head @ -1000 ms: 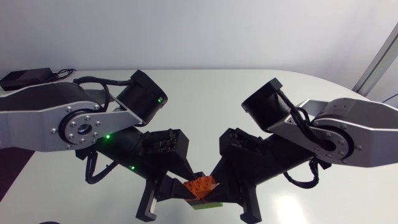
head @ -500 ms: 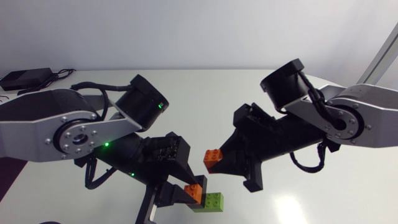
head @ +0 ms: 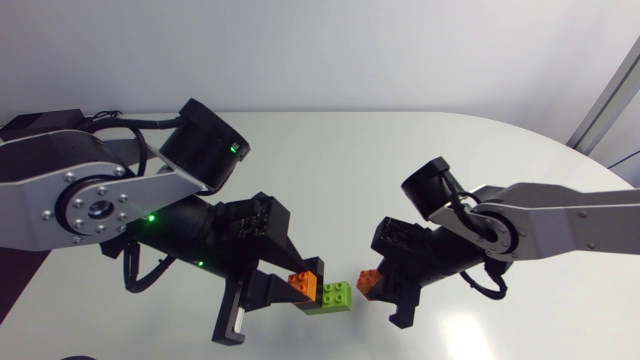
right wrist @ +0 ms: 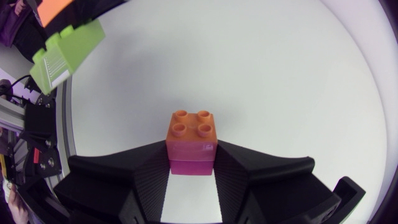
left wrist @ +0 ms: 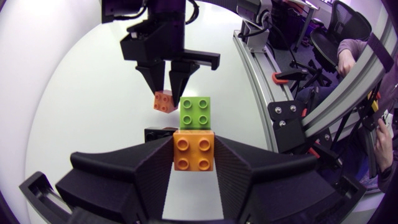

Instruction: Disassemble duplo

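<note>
**Surface.** White table (head: 400, 160), faintly glossy, rounded at its far right end. A flat black box (head: 40, 123) with cables lies at the far left corner.

**Arms.** The left arm (head: 90, 200) comes in from the left side and the right arm (head: 560, 215) from the right. Both wrists point down toward the near middle of the table, and the grippers face each other.

**Hard to make out.**
- A black brick, joined to the held orange and green bricks, is only partly visible in the left wrist view.
- The lower half of the piece in the right gripper looks pink-magenta in its own wrist view. I cannot tell whether this is a separate brick.
- Neither held piece touches the tabletop.

**Item 1.** Orange brick (left wrist: 193, 151), four studs, pinched from both sides between the fingers of the left gripper (left wrist: 193, 163). A green brick (left wrist: 195, 112) is stuck to it and juts out ahead of the fingertips, with no finger touching it.

**Item 2.** Second orange brick (right wrist: 191, 129), clamped between the fingers of the right gripper (right wrist: 191, 163), studs facing outward. It is held well below the green brick.
</note>
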`<state>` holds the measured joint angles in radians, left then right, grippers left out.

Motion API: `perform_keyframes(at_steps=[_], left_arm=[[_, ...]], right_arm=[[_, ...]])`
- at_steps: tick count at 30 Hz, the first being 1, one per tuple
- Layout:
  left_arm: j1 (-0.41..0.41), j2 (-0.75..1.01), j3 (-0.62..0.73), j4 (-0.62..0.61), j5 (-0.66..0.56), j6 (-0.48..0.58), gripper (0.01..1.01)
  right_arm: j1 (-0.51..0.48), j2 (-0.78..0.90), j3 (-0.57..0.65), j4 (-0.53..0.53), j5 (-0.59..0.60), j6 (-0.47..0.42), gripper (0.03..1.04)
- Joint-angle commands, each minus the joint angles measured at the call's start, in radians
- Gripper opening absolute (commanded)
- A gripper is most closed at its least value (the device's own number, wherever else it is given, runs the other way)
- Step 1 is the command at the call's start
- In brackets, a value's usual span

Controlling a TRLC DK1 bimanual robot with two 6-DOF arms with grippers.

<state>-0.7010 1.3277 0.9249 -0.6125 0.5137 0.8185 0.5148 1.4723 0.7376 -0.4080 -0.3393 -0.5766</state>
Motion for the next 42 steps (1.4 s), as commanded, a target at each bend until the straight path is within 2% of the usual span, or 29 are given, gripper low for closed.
perform_keyframes(at_steps=[1, 3, 5, 7, 8, 12, 18, 19, 24, 28, 33, 37, 38, 41, 42], left_arm=[[0.003, 0.011, -0.034, 0.025, -0.014, -0.004, 0.269], [0.003, 0.01, -0.041, 0.034, -0.023, -0.01, 0.269], [0.003, 0.002, -0.047, 0.042, -0.027, -0.015, 0.269], [-0.003, -0.005, -0.058, 0.057, -0.046, -0.022, 0.269], [-0.006, -0.01, -0.066, 0.072, -0.057, -0.032, 0.27], [-0.035, -0.036, -0.106, 0.134, -0.122, -0.055, 0.272], [-0.066, -0.093, -0.169, 0.283, -0.201, -0.105, 0.274], [-0.08, -0.101, -0.181, 0.313, -0.218, -0.113, 0.274], [-0.153, -0.108, -0.233, 0.453, -0.337, -0.134, 0.274], [-0.19, -0.108, -0.251, 0.516, -0.382, -0.144, 0.274], [-0.198, -0.117, -0.258, 0.565, -0.412, -0.157, 0.275], [-0.204, -0.128, -0.262, 0.586, -0.423, -0.159, 0.275], [-0.204, -0.13, -0.262, 0.591, -0.425, -0.16, 0.277], [-0.207, -0.14, -0.267, 0.597, -0.426, -0.16, 0.277], [-0.212, -0.145, -0.268, 0.599, -0.426, -0.16, 0.277]], right_arm=[[0.016, 0.045, -0.009, 0.011, 0.005, 0.0, 0.31], [0.027, 0.062, -0.003, 0.014, 0.01, 0.009, 0.43], [0.037, 0.08, 0.006, 0.014, 0.014, 0.015, 0.58], [0.039, 0.088, 0.019, 0.014, 0.02, 0.031, 0.86], [0.039, 0.086, 0.025, 0.011, 0.02, 0.04, 0.95], [0.007, 0.051, 0.062, -0.043, 0.005, 0.077, 0.99], [-0.156, 0.002, 0.186, -0.255, -0.264, 0.139, 0.99], [-0.173, 0.003, 0.209, -0.293, -0.311, 0.149, 0.96], [-0.191, 0.026, 0.292, -0.442, -0.48, 0.165, 0.9], [-0.179, 0.033, 0.316, -0.459, -0.521, 0.195, 0.9], [-0.16, 0.056, 0.321, -0.456, -0.523, 0.215, 0.76], [-0.162, 0.077, 0.324, -0.454, -0.521, 0.215, 0.75], [-0.16, 0.079, 0.325, -0.453, -0.521, 0.215, 0.7], [-0.157, 0.074, 0.324, -0.443, -0.521, 0.215, 0.39], [-0.157, 0.071, 0.324, -0.44, -0.521, 0.215, 0.33]])
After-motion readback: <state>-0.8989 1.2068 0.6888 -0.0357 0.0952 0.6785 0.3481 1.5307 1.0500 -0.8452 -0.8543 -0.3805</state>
